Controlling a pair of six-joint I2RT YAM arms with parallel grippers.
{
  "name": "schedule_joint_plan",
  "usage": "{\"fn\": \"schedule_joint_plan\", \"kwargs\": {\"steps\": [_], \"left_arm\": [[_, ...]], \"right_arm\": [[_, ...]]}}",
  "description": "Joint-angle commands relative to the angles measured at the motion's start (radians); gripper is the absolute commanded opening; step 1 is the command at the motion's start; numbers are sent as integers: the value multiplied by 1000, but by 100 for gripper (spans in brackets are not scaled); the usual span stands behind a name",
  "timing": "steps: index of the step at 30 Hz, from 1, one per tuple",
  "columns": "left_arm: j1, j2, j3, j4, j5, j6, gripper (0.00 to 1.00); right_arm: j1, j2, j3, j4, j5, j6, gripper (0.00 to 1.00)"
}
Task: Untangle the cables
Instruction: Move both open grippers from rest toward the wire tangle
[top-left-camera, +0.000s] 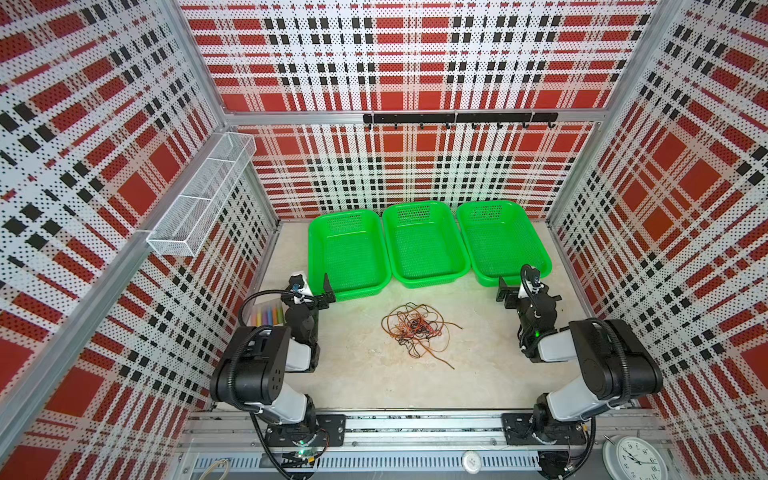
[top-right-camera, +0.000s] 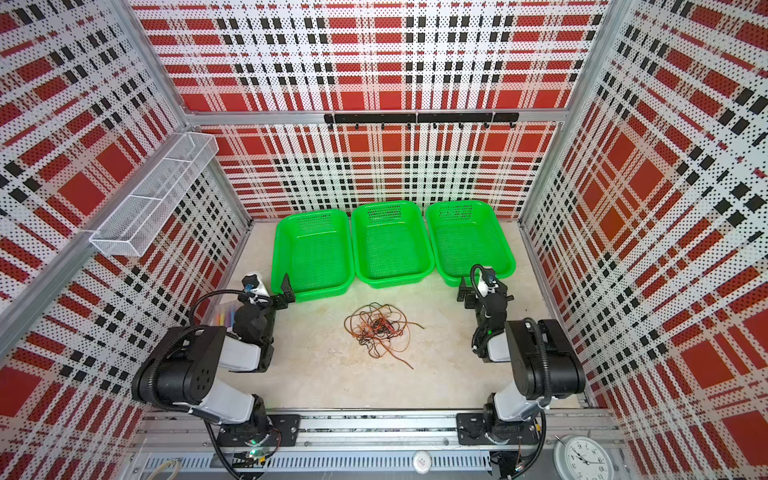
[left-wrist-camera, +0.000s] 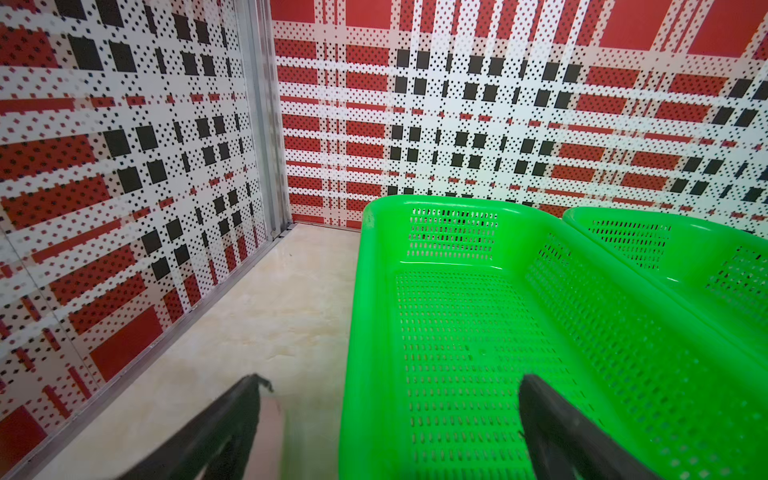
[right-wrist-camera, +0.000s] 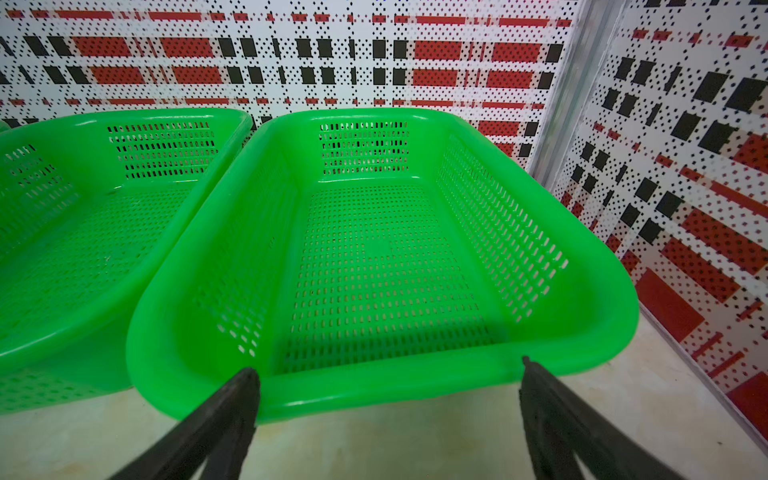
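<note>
Left gripper (left-wrist-camera: 390, 379): jaws were spread wide, nothing clamped; stationed beside a green basket (top-left-camera: 312, 249).
Right gripper (right-wrist-camera: 387, 365): likewise spread and empty.
Cables (top-left-camera: 415, 328): heaped in one tangle mid-tabletop (top-left-camera: 374, 386), well apart from both grippers.
Handling: judged light, limp, snag-prone; a loose outlying end (top-left-camera: 449, 365) was deemed best pinched.

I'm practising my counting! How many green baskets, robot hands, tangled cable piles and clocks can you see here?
Green baskets: 3
Robot hands: 2
Tangled cable pile: 1
Clock: 1
Total: 7
</note>
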Motion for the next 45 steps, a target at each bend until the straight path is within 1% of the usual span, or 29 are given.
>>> {"fn": "schedule_joint_plan", "kwargs": {"steps": [1,22,25,28,31,32,34,36,37,39,40,42,43,45], "left_arm": [[4,9,15,7,0,8,98],[0,9,15,6,-7,13,98],[0,6,11,10,-7,11,98],[-3,-43,-26,45,-36,5,98],[-22,-152,-48,-5,-105,7,98],[-46,-198,-43,-49,-150,23,98],[-108,-305,-29,-125,-231,55,98],[-144,-412,1,-218,-216,48,98],[-165,-467,32,-302,-204,36,98],[-223,-542,111,-493,-169,10,100],[-279,-567,144,-573,-152,-3,99],[-395,-582,186,-670,-135,-8,97],[-472,-575,202,-706,-144,-1,97],[-612,-533,233,-758,-176,18,97]], "right_arm": [[1,-2,9,8,-15,-20,100],[-5,1,15,1,-21,-13,100],[-5,-3,5,16,11,-2,100],[-5,-59,-25,27,34,7,100],[-3,-201,-24,-89,52,6,100],[0,-271,-26,-132,53,6,100],[2,-403,-13,-229,0,43,95],[9,-525,43,-419,-87,84,91],[21,-569,90,-538,-120,94,89],[66,-622,159,-732,-148,89,88],[88,-642,183,-810,-173,86,88],[127,-668,193,-895,-222,99,85],[145,-676,193,-933,-246,115,83],[195,-680,189,-983,-249,143,78]]}}
